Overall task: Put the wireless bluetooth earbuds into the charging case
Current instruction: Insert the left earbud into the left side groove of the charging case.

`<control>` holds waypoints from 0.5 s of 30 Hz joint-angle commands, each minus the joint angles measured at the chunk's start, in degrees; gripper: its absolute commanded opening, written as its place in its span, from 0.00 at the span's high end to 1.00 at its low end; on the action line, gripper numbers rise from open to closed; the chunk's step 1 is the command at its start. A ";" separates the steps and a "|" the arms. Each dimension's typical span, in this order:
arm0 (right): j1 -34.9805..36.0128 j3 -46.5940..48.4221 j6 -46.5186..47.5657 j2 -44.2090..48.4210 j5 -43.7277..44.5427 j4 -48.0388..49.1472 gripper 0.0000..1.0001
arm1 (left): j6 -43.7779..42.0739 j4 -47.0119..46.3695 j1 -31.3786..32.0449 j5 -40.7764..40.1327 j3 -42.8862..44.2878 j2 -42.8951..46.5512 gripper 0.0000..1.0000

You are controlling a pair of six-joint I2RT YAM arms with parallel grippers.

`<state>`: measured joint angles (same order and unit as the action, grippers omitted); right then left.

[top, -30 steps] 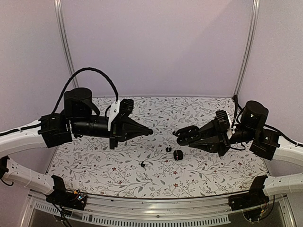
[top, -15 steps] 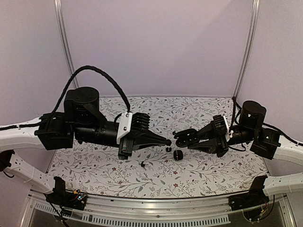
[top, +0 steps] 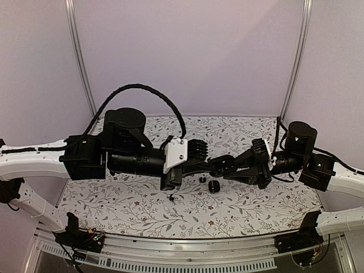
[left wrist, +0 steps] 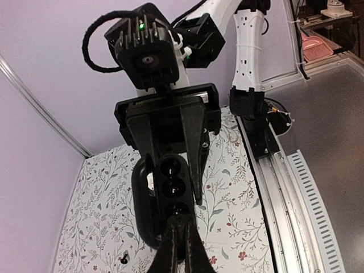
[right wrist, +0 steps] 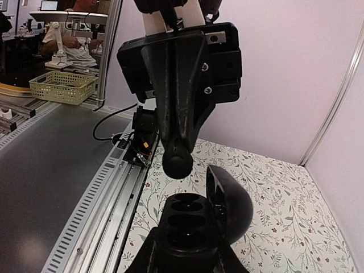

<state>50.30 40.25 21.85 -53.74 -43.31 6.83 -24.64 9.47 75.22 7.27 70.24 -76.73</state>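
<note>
My right gripper (top: 224, 166) is shut on the open black charging case (top: 218, 165), holding it above the floral table. In the right wrist view the case (right wrist: 190, 224) faces up, its sockets empty and its lid (right wrist: 230, 207) swung to the right. My left gripper (top: 209, 165) is shut, with a small rounded black earbud (right wrist: 178, 162) pinched at its tip just over the case's nearest socket. In the left wrist view the closed fingertips (left wrist: 181, 224) cover the lowest of the three sockets of the case (left wrist: 170, 182). Two loose earbuds (top: 202, 179) (top: 171, 197) lie on the table.
A small round black object (top: 214, 186) lies on the table right under the two grippers. An aluminium rail (top: 170, 250) runs along the table's near edge. Plain walls close in the back and sides. One loose earbud (left wrist: 123, 259) shows below the case in the left wrist view.
My left arm has swung right across the table, shut all the while, until its tip reached the case. My right gripper has edged the case slightly left.
</note>
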 commanded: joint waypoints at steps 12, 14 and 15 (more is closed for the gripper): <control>0.38 1.52 -2.42 -0.07 1.56 1.90 0.85 | 0.98 1.28 0.94 -5.18 3.84 -4.63 1.00; 0.34 1.42 -2.34 0.16 1.35 1.96 0.86 | 1.04 1.60 0.91 -6.33 4.13 -5.10 1.00; 0.37 1.37 -2.29 0.26 1.30 2.00 0.86 | 0.96 2.01 0.92 -6.62 4.36 -5.43 1.00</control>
<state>50.30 40.25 20.32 -53.78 -42.02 6.90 -24.12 10.26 75.31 3.18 72.84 -80.75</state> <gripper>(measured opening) 0.235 0.009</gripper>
